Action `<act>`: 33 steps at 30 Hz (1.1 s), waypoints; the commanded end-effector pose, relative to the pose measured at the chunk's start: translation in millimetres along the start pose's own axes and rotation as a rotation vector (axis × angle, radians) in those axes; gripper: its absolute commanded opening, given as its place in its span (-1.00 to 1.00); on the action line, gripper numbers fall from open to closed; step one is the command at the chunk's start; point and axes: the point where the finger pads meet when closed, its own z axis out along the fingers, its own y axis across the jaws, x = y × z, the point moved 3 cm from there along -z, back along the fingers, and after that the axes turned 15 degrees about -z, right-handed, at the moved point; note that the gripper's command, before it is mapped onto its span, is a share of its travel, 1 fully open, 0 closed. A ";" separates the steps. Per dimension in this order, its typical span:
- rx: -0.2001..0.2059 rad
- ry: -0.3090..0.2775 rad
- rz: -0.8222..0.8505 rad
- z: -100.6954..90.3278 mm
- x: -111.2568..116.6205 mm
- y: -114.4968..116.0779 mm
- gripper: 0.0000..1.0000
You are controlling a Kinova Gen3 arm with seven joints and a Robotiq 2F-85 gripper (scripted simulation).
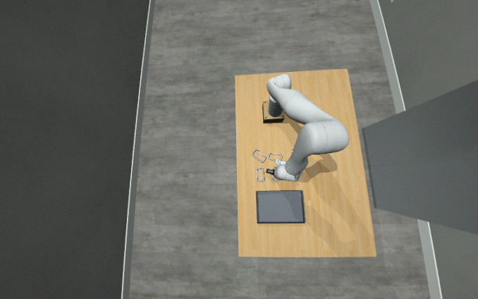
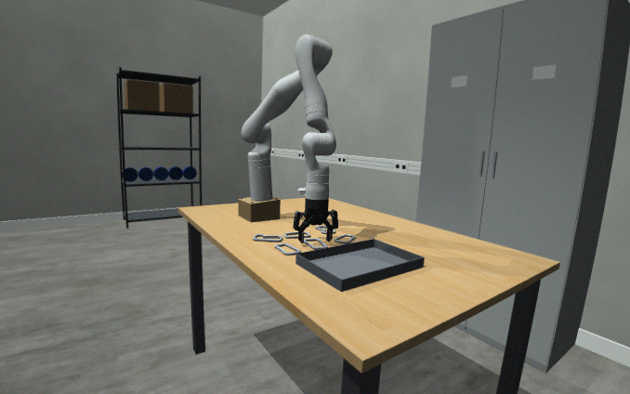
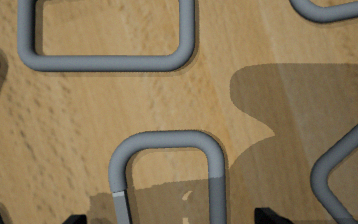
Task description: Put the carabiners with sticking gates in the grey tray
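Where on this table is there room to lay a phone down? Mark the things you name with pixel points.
The grey tray [image 1: 280,221] [image 2: 342,284] has bare wood between it and the table's near end, and more on its cabinet side, partly shaded. The tray's inside is unoccupied too. It's crowded between the tray and the arm's base [image 1: 273,120] [image 2: 251,215]: carabiners [image 1: 260,168] [image 2: 287,244] [image 3: 105,63] lie close together, with the open tool [image 2: 316,238] over them.

The gripper was black at the end of a pale grey-white arm. Below it, the carabiner was plain blue-grey, with a lighter grey gate. Under both, the table was honey-tan with streaky wood grain. Beside the tool, the tray had a slate-grey floor and darker, near-black walls.
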 end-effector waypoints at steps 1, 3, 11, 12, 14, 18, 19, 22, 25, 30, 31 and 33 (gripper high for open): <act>0.000 -0.002 0.000 -0.6 -0.6 0.1 1.00; 0.000 -0.002 0.000 -0.6 -0.6 0.1 1.00; 0.000 -0.002 0.000 -0.6 -0.6 0.1 1.00; 0.000 -0.002 0.000 -0.6 -0.6 0.1 1.00; 0.000 -0.002 0.000 -0.6 -0.6 0.1 1.00; 0.000 -0.002 0.000 -0.6 -0.6 0.1 1.00; 0.000 -0.002 0.000 -0.6 -0.6 0.1 1.00; 0.000 -0.002 0.000 -0.6 -0.6 0.1 1.00; 0.000 -0.002 0.000 -0.6 -0.6 0.1 1.00; 0.000 -0.002 0.000 -0.6 -0.6 0.1 1.00; -0.001 0.006 -0.002 -70.6 0.1 2.9 1.00; -0.001 0.006 -0.002 -71.0 0.2 2.9 1.00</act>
